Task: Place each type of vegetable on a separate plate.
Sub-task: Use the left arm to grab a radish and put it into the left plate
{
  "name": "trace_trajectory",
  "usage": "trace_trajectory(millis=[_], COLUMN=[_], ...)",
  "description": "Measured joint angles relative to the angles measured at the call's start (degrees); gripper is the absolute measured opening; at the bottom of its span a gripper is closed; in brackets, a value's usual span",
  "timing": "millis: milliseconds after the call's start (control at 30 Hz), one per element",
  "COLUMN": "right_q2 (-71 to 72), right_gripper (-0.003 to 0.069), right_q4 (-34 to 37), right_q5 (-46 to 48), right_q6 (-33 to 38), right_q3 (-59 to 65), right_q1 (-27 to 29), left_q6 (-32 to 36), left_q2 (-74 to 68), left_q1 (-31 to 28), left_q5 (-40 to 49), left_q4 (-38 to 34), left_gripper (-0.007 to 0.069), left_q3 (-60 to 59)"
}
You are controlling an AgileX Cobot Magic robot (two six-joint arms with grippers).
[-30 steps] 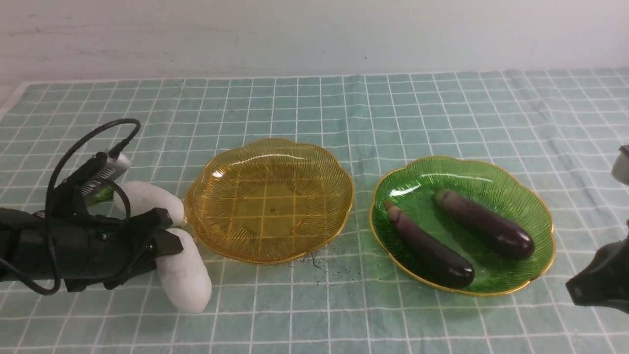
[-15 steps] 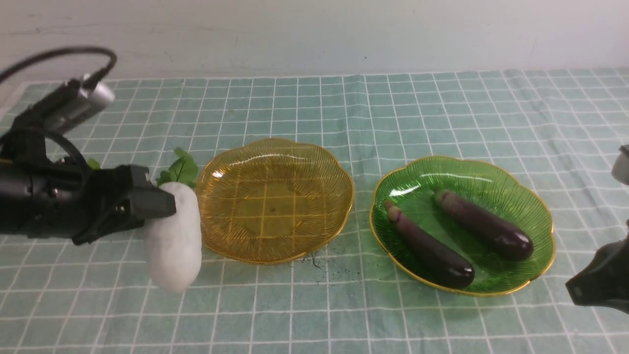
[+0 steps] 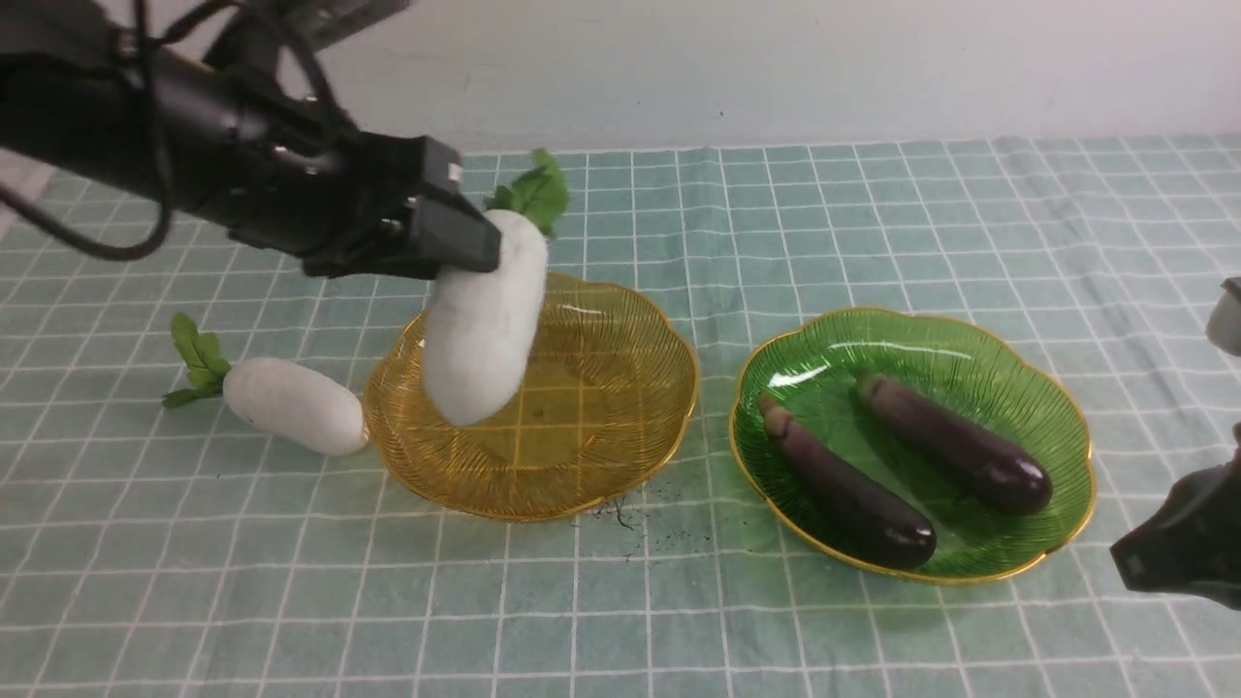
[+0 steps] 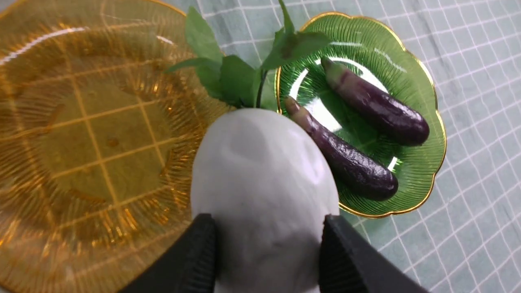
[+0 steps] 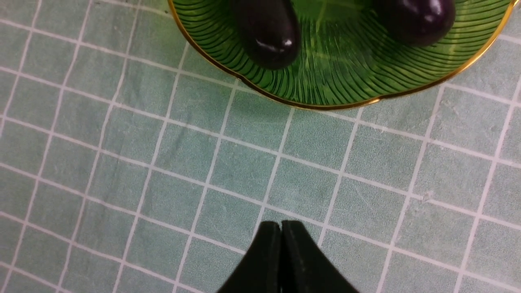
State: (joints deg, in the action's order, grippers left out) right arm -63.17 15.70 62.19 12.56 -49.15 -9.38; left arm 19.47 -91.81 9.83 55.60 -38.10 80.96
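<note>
Where a green-checked cloth covers the tabletop, two ribbed, gold-rimmed plates lie apart: the amber plate toward the robot's left, the green plate toward its right. The left pincer pinches one radish, held tilted in the air, leaves uppermost, above the amber plate. The right pincer, pressed together, hangs over bare cloth near the green plate's rim. A second radish lies on the cloth just beside the amber plate. The nearer eggplant and the farther eggplant lie in the green plate.

Two white radishes, two purple eggplants, two plates.
</note>
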Motion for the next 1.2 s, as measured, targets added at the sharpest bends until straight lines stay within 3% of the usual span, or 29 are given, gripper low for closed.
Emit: trace_trajectory(millis=[267, 400, 433, 500, 633, 767, 1000, 1200], right_q2=[0.00, 0.00, 0.00, 0.00, 0.00, 0.00, 0.00, 0.00], right_gripper=[-0.0015, -0.0015, -0.0015, -0.0015, -0.0015, -0.0015, -0.0015, -0.0015], right_q4=[0.00, 0.00, 0.00, 0.00, 0.00, 0.21, 0.75, 0.88], right_q5=[0.00, 0.11, 0.24, 0.24, 0.37, 0.94, 1.33, 1.33], right_q6=[0.00, 0.00, 0.00, 0.00, 0.00, 0.00, 0.00, 0.00], right_q3=[0.00, 0.00, 0.00, 0.00, 0.00, 0.00, 0.00, 0.00], right_q1=[0.00, 0.00, 0.00, 0.00, 0.00, 0.00, 0.00, 0.00], left_q6=[-0.34, -0.35, -0.35, -0.35, 0.07, 4.46, 5.20, 5.20], left_q2=[-13.52, -17.20, -17.87, -18.06, -17.84, -15.82, -13.79, -13.74], left_q1=[5.35, 5.51, 5.51, 5.51, 4.92, 0.54, -6.34, -8.58], left_q5=[-5.01, -8.12, -8.46, -8.60, -8.49, -2.69, 8.71, 13.14], left_q4=[0.10, -0.19, -0.31, -0.85, -3.05, -8.29, -25.38, -35.55], left_gripper=[0.0296, 0.0381, 0.0444, 0.0501, 0.0542, 0.0524, 0.0444, 0.0371], left_q3=[4.21, 4.34, 4.34, 4.34, 5.06, 8.69, 13.05, 13.07])
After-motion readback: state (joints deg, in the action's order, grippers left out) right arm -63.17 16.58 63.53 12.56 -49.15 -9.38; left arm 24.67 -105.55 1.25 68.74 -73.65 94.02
